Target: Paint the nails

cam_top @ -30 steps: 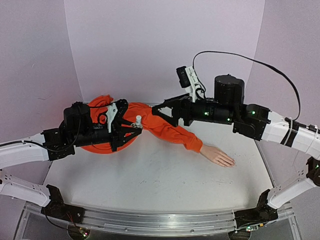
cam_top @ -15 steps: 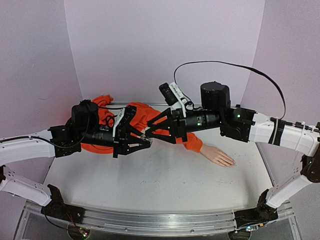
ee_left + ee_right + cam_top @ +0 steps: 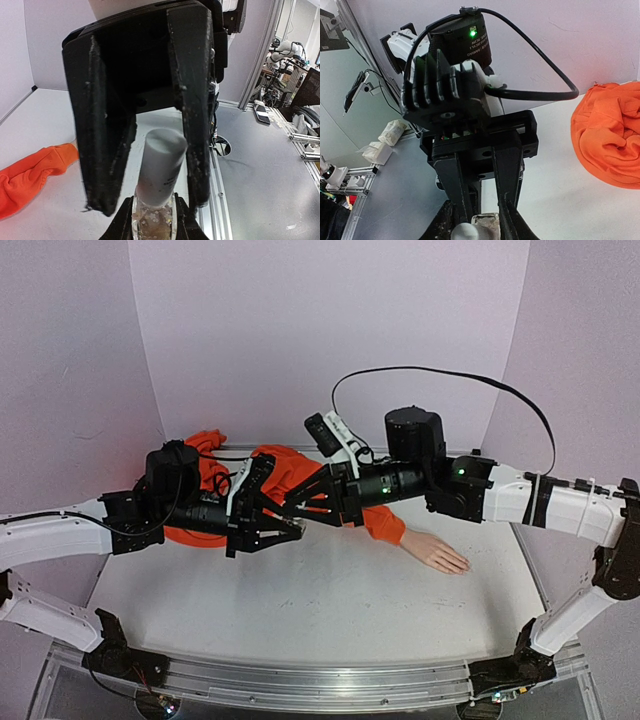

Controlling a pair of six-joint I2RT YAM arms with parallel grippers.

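Observation:
My left gripper (image 3: 154,222) is shut on a small clear glassy bottle (image 3: 152,227) with a white cap (image 3: 162,165) that points away from it. My right gripper (image 3: 150,202) faces it head-on. Its two black fingers flank the cap closely, with a thin gap showing on one side. From the right wrist, the cap (image 3: 466,233) lies between my right gripper's (image 3: 476,227) jaws. Overhead, both grippers meet above the orange sleeve (image 3: 385,525). The pale mannequin hand (image 3: 435,552) lies flat to the right with its nails (image 3: 462,565) uncovered, far from both grippers.
The bunched upper part of the orange garment (image 3: 205,455) lies behind the left arm. A black cable (image 3: 440,375) arcs above the right arm. Lilac walls close in the white table (image 3: 300,610) at the back and both sides.
My right arm has swung left to meet the left gripper, and its jaws have narrowed around the white cap. The left gripper has shifted slightly right, still holding the bottle.

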